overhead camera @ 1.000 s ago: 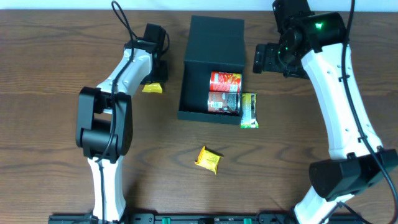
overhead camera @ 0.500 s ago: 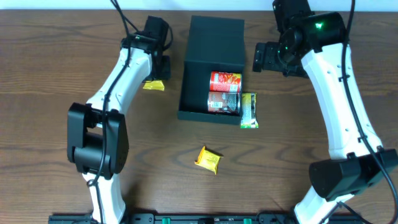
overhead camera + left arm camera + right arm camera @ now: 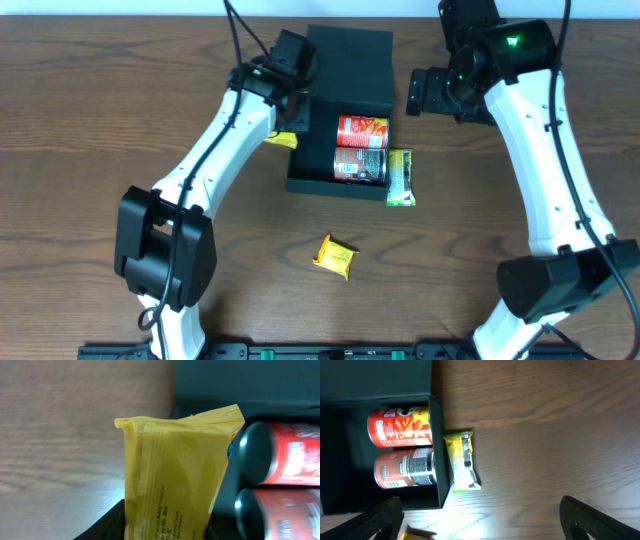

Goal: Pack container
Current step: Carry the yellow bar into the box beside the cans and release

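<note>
The container (image 3: 342, 60) is a dark square box with its lid flipped open toward the back. A red can (image 3: 362, 130) and a darker can (image 3: 360, 165) lie inside it. My left gripper (image 3: 289, 126) is shut on a yellow packet (image 3: 283, 140), held just outside the box's left wall. In the left wrist view the packet (image 3: 175, 470) stands upright between the fingers, with the red can (image 3: 287, 455) behind it to the right. My right gripper (image 3: 428, 95) hovers open beyond the box's right side, holding nothing; in its own view the box and a green packet show beyond the fingers.
A green packet (image 3: 400, 178) lies on the table against the box's right wall, also in the right wrist view (image 3: 462, 461). A second yellow packet (image 3: 336, 256) lies on the wood in front of the box. The table is brown wood (image 3: 80, 150).
My left arm has swung right, carrying the yellow packet from well left of the box to its left wall. The right arm has not moved.
</note>
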Robot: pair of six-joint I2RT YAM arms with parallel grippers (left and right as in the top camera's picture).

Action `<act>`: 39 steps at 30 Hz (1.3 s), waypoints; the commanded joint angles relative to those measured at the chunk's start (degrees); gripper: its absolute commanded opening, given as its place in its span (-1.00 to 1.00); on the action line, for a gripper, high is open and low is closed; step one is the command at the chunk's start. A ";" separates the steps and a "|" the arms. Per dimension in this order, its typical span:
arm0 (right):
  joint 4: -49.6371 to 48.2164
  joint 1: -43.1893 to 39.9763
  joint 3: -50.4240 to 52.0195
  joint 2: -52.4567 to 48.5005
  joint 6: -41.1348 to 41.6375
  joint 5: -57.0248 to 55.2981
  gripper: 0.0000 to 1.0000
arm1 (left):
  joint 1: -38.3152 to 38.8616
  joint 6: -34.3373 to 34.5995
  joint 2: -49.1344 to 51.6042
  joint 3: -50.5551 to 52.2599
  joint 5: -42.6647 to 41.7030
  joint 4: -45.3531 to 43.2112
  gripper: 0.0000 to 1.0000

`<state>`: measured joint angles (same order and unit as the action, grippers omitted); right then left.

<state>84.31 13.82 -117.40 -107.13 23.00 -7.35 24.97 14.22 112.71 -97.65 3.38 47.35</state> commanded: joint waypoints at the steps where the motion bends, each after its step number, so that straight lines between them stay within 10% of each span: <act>1: -0.04 0.02 -0.44 0.00 0.46 -0.83 0.98 | 1.38 0.57 -0.52 -0.87 0.24 -2.16 -0.17; 39: 1.25 0.02 -0.44 0.00 0.48 -0.85 0.99 | 6.21 5.77 10.10 -0.76 -1.49 -8.46 -0.21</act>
<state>85.47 13.82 -117.40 -107.13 23.00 -7.38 31.24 18.61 120.81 -97.65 1.72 39.05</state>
